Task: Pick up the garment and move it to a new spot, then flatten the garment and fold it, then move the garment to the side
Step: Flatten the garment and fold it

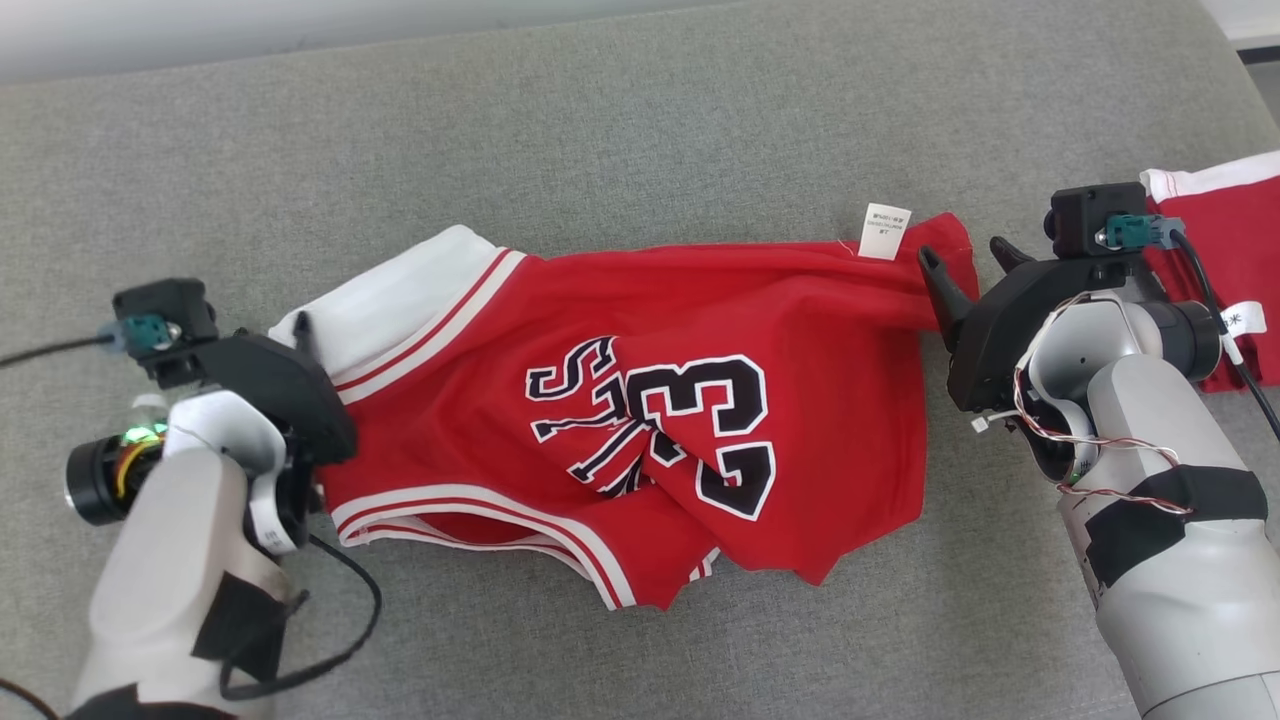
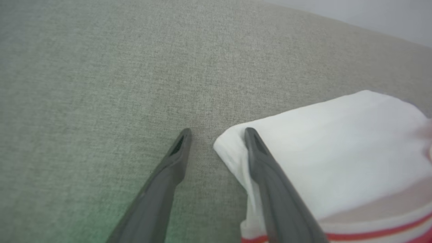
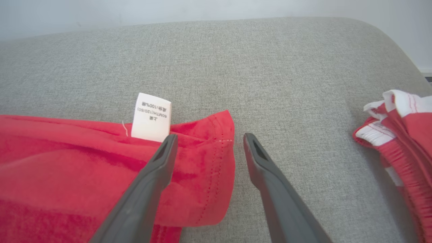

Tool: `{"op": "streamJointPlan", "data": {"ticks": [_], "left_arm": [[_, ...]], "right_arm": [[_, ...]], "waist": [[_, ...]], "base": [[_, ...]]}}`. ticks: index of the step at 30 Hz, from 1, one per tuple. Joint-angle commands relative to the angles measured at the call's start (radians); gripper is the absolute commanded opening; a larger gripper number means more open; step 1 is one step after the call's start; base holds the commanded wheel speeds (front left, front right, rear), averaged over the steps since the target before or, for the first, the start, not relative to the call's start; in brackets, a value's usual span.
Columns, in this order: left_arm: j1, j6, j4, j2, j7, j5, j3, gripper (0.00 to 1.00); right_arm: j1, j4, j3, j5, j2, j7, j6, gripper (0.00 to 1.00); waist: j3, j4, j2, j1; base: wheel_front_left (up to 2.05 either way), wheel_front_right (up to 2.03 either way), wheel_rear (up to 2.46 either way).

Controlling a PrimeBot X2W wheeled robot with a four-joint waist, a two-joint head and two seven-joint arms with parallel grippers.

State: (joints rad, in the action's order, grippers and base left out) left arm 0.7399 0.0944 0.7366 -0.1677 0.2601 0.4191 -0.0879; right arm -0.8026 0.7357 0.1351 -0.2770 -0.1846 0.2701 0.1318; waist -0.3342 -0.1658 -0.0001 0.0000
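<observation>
Here the jersey [image 1: 640, 420] is laid across the cushion [image 1: 640, 130]; its white end at 9 o'clock is straddled by the open left gripper [image 2: 217, 131], its hem corner at 3 o'clock by the open right gripper [image 3: 211, 136]. Both edges should be pinched deep before any pull.

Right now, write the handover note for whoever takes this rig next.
Grasping parts: the left end effector is open, one finger over the white corner and one over the cushion. The right end effector is open, straddling the red hem corner beside the care label. Nothing is gripped.
Things: the red jersey lies crosswise on the grey cushion, crumpled, its front folded over itself. A second red garment lies apart at the robot's right.
Done: both ends are lined up for a grasp.
Left: grip, stretch flat, fold, move aside.
</observation>
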Motion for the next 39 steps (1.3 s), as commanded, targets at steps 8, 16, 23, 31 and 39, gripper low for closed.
{"op": "streamJointPlan", "data": {"ticks": [8,16,23,31,39], "left_arm": [[-0.009,0.018,0.006,0.018,0.191,0.025,-0.031,1.00],[-0.022,0.054,-0.078,0.014,0.279,0.031,-0.042,1.00],[-0.015,0.081,-0.081,0.000,0.330,0.028,-0.046,1.00],[-0.007,0.074,-0.070,-0.005,0.343,0.031,-0.060,0.00],[0.025,0.050,-0.106,-0.017,0.301,0.049,-0.046,0.00]], "right_arm": [[0.023,-0.021,-0.004,-0.007,-0.011,0.008,-0.003,1.00],[0.034,-0.037,-0.011,0.004,-0.009,0.018,-0.003,1.00],[0.035,-0.052,-0.007,0.006,0.001,0.025,-0.003,1.00],[0.045,-0.067,-0.008,-0.001,-0.005,0.028,-0.003,1.00],[0.049,-0.072,-0.020,0.001,-0.010,0.036,-0.003,1.00]], "waist": [[0.006,0.007,0.0001,0.0000],[0.015,0.009,0.0001,0.0000],[0.011,-0.006,0.0001,0.0000],[0.008,-0.023,0.0001,0.0000],[0.010,-0.012,0.0001,0.0000]], "base": [[0.00,0.00,0.00],[0.00,0.00,0.00],[0.00,0.00,0.00],[0.00,0.00,0.00],[0.00,0.00,0.00]]}}
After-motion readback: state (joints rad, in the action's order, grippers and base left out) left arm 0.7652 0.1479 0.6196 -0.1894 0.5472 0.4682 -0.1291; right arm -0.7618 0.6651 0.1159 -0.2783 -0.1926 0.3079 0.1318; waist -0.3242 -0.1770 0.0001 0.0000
